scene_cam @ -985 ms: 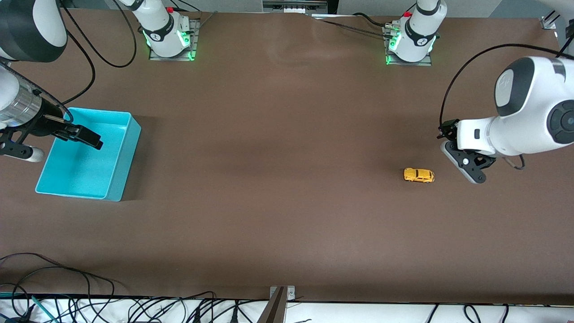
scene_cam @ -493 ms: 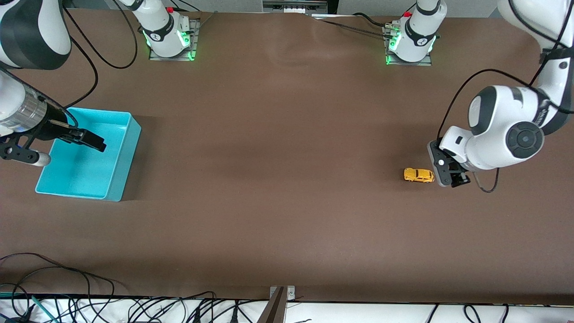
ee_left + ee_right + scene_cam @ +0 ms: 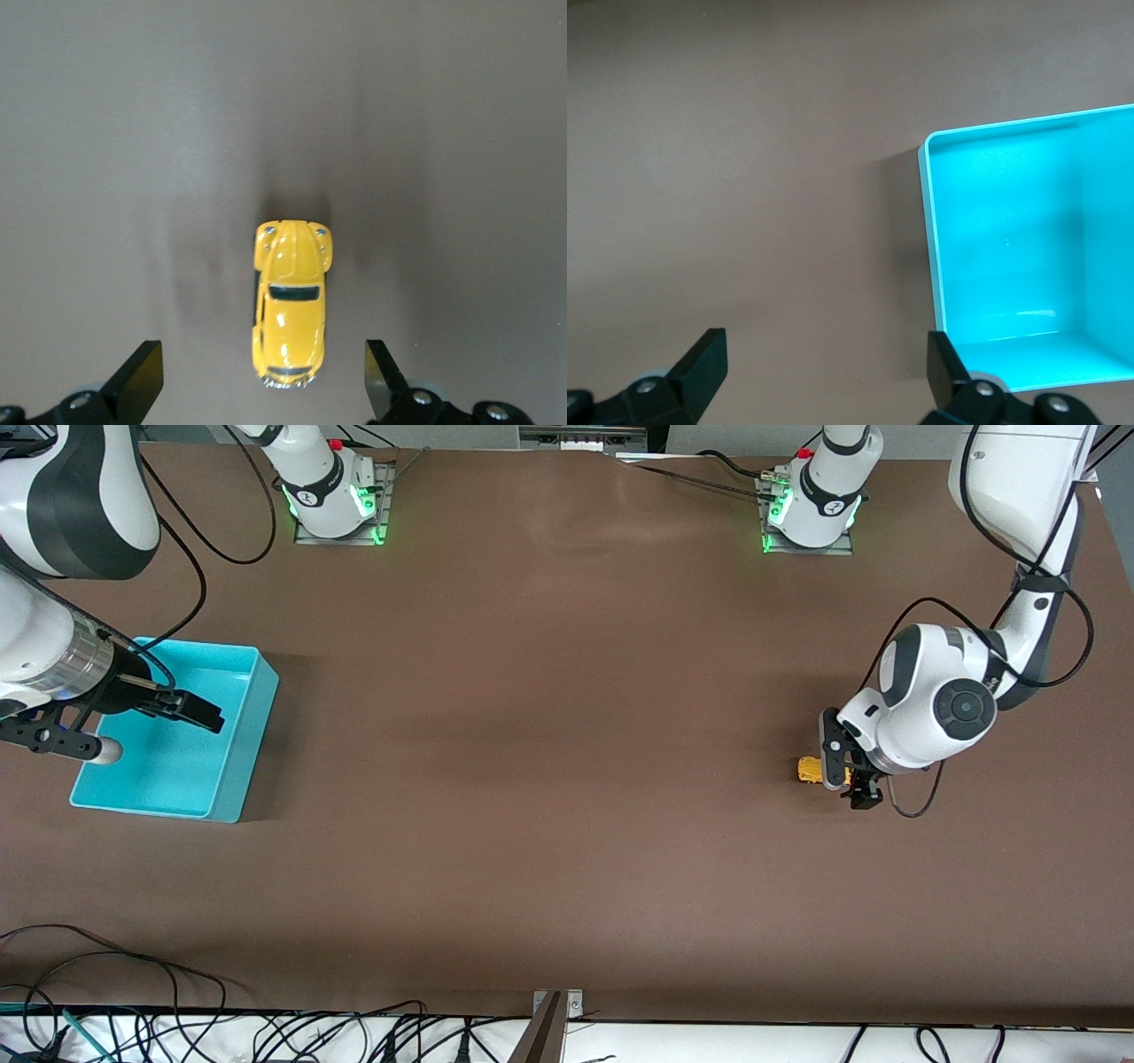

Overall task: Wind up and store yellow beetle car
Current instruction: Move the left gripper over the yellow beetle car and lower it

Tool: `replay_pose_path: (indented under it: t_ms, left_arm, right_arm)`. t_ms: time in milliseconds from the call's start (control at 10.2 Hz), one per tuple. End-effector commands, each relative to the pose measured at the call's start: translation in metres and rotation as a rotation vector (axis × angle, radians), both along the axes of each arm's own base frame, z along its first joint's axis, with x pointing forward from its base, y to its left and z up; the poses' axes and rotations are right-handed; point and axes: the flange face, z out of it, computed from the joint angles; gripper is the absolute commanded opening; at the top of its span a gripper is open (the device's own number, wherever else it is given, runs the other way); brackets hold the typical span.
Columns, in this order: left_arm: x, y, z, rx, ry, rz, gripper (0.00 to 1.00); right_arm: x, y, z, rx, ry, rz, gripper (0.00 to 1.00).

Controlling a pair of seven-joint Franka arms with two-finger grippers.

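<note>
Left gripper (image 3: pixel 842 772) spread, over yellow beetle car (image 3: pixel 290 303) near table's (image 3: pixel 549 735) left-arm end. Right gripper (image 3: pixel 142 722) spread over turquoise bin (image 3: pixel 252 717).

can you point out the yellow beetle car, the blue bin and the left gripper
yellow beetle car (image 3: pixel 290 305): left wrist view, on its roof.
blue bin (image 3: pixel 249 726): front view, on its side wall.
left gripper (image 3: pixel 844 771): front view, between its open fingertips, over the car.

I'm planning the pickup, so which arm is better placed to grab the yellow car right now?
The left. The left gripper hangs open right over the yellow beetle car, fingers either side. The right gripper is open over the blue bin.
</note>
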Motion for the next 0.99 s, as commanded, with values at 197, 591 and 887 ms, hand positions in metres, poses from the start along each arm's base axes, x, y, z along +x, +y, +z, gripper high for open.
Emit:
replay_pose_path:
  t_ms: [197,591,887]
  left_arm:
    - [-0.01,0.002,-0.037,0.011,0.003,-0.05,1.0]
    - [-0.014,0.01,-0.05,0.007,0.001,-0.041,0.89]
    - [-0.013,0.011,-0.046,0.005,-0.001,-0.06,0.23]
  right_arm:
    - [0.004,0.006,0.001,0.002,-0.011,-0.008,1.0]
    - [0.001,0.004,-0.006,-0.006,0.023,-0.004,1.0]
    - [0.001,0.004,-0.007,-0.013,0.025,-0.002,1.0]
